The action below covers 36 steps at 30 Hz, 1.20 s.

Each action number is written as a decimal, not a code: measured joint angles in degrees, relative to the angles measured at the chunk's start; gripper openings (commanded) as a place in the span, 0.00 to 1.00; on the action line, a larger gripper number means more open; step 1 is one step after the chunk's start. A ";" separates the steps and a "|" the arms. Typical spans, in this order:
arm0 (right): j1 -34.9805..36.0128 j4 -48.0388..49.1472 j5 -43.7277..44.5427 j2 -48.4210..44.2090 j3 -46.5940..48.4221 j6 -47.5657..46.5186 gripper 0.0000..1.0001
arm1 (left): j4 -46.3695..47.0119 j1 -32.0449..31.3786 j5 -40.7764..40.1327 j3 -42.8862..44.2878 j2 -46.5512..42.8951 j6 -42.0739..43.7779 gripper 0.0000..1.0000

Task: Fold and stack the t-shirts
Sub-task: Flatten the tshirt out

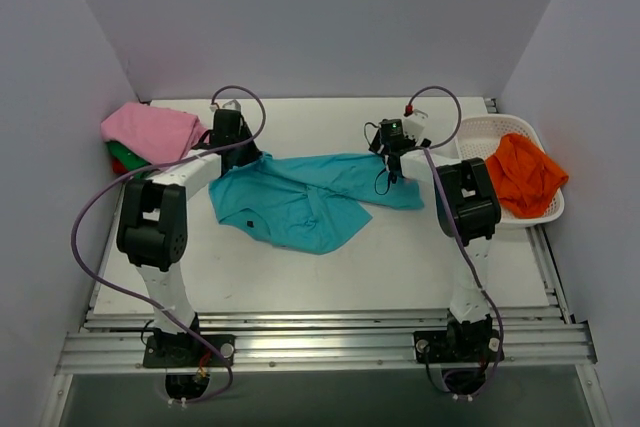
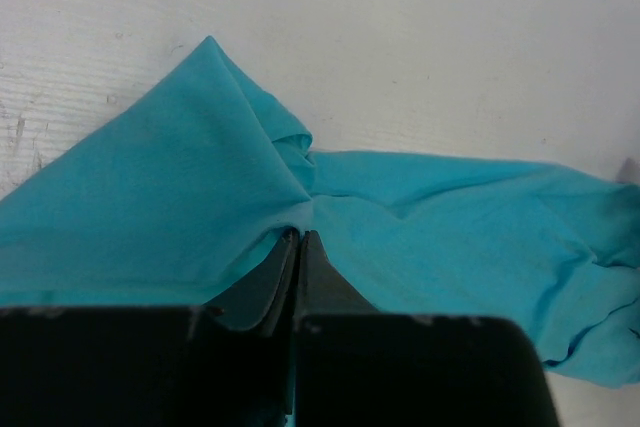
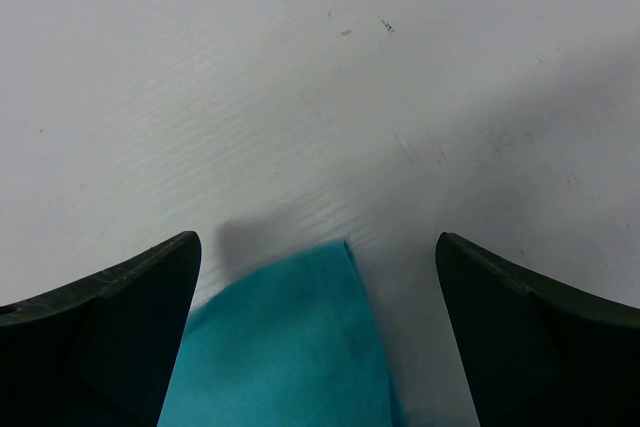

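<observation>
The teal t-shirt point(image 1: 300, 197) lies crumpled and partly spread on the white table. My left gripper point(image 1: 238, 154) is shut on its far left edge; in the left wrist view the jaws point(image 2: 300, 237) pinch a fold of the teal cloth point(image 2: 150, 207), which bunches at the tips. My right gripper point(image 1: 393, 162) is open above the shirt's far right part. In the right wrist view a corner of the teal cloth point(image 3: 290, 347) lies between the spread fingertips point(image 3: 315, 239), untouched. A pink shirt point(image 1: 150, 130) lies on green point(image 1: 124, 155) and red ones at the far left. An orange shirt point(image 1: 520, 175) sits in the basket.
The white lattice basket point(image 1: 487, 130) stands at the right edge of the table, close to my right arm. The stack of shirts sits in the far left corner by the wall. Grey walls close in on three sides.
</observation>
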 measured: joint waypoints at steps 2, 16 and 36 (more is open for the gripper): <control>0.00 0.33 -0.42 0.26 0.26 -0.02 0.93 | 0.00 0.02 0.00 0.04 0.55 0.02 0.02; -0.48 7.06 -6.58 2.91 1.07 0.35 0.02 | 0.02 0.28 0.11 1.25 1.97 0.04 0.02; -0.28 8.92 -7.58 -1.42 -5.84 1.44 0.00 | 0.20 0.59 0.59 1.29 2.58 -0.02 0.02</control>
